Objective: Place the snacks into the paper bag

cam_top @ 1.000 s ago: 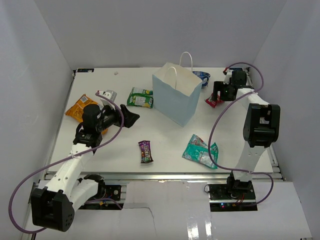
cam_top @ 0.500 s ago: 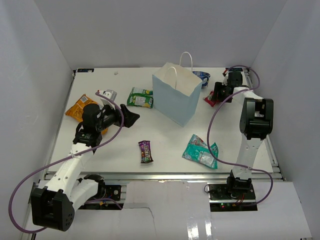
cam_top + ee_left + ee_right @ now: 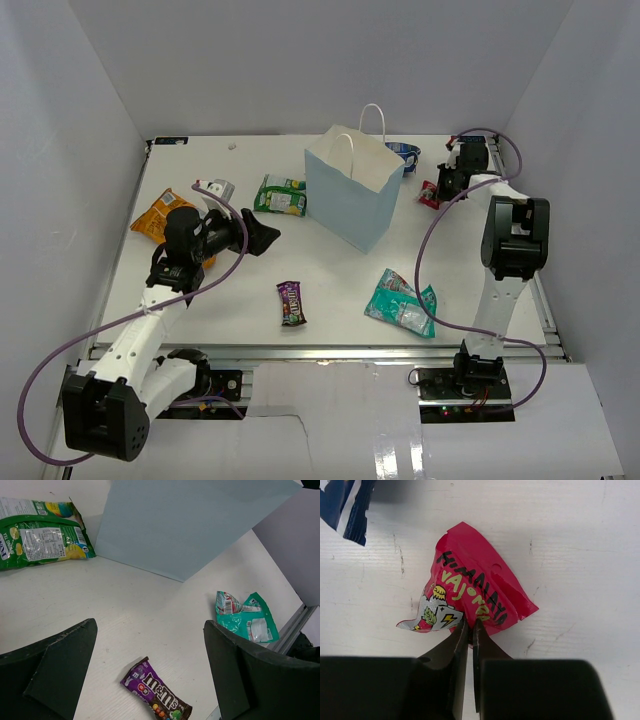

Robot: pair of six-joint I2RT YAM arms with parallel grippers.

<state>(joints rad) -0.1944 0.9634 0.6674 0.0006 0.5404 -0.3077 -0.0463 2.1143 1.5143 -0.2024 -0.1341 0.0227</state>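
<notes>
From above, the right end effector (image 3: 437, 190) has closed since a second ago on the small red packet (image 3: 429, 194), right of the paper bag (image 3: 350, 195). The orange chip bag (image 3: 160, 215), green packet (image 3: 280, 195), teal packet (image 3: 400, 300) and candy bar (image 3: 291, 302) lie outside it, and nothing is visibly bagged. Left wrist view: the left end effector (image 3: 150, 625) gapes empty. Right wrist view: the jaws pinch the red packet's near edge on the tabletop (image 3: 580, 540).

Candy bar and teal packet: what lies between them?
Nothing: bare white table between the candy bar and the teal packet, shown in the top external view.

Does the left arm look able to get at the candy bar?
Probably yes: the open left gripper hangs close to the candy bar, nothing lies between them, and the bag stands farther back.
</notes>
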